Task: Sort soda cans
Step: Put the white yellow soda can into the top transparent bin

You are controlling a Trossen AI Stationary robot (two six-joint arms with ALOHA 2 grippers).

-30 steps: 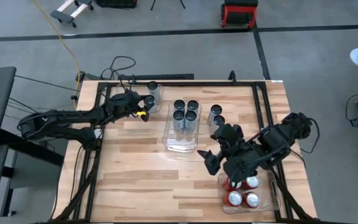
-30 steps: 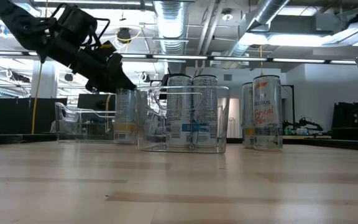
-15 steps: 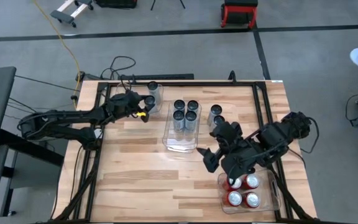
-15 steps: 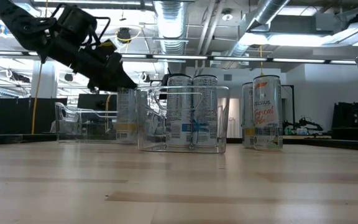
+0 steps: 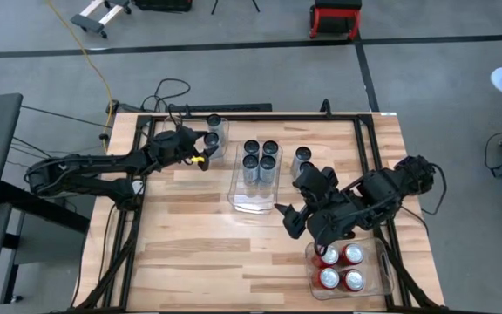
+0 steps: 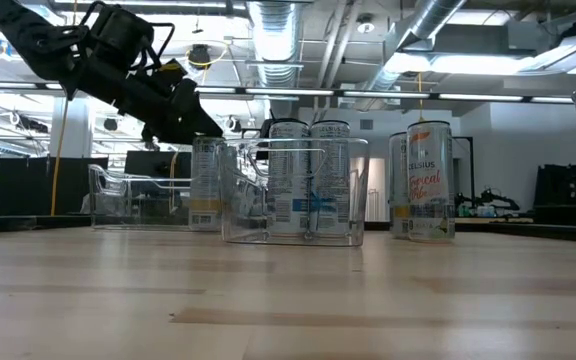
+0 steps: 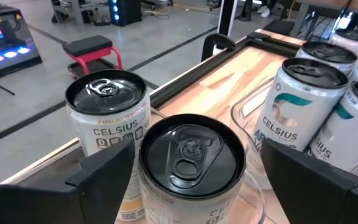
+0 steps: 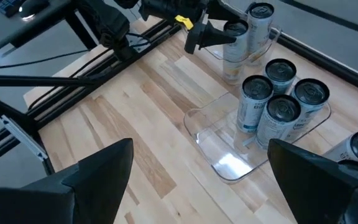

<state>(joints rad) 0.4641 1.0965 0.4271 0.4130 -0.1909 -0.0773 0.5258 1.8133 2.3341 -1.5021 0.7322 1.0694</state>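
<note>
My left gripper [image 5: 202,151] is open at the far left of the table. Its fingers stand on either side of a dark-topped soda can [image 7: 190,155] without touching it. That can stands upright in a clear bin beside a second can [image 7: 107,106]. Several silver-grey cans [image 5: 260,157] stand in the middle bin [image 5: 253,199]. Two more cans [image 5: 304,162] stand on the bare wood to its right. Several red cans [image 5: 338,266] stand in the near right bin [image 5: 382,277]. My right gripper [image 5: 290,218] hangs open and empty above the table near the middle bin.
The black frame rails [image 5: 369,148] run along the table's left, far and right edges. Bare wood [image 5: 207,253] lies at the near left of the table. The right arm's body [image 5: 382,196] hangs over the table's right side, above the red cans' bin.
</note>
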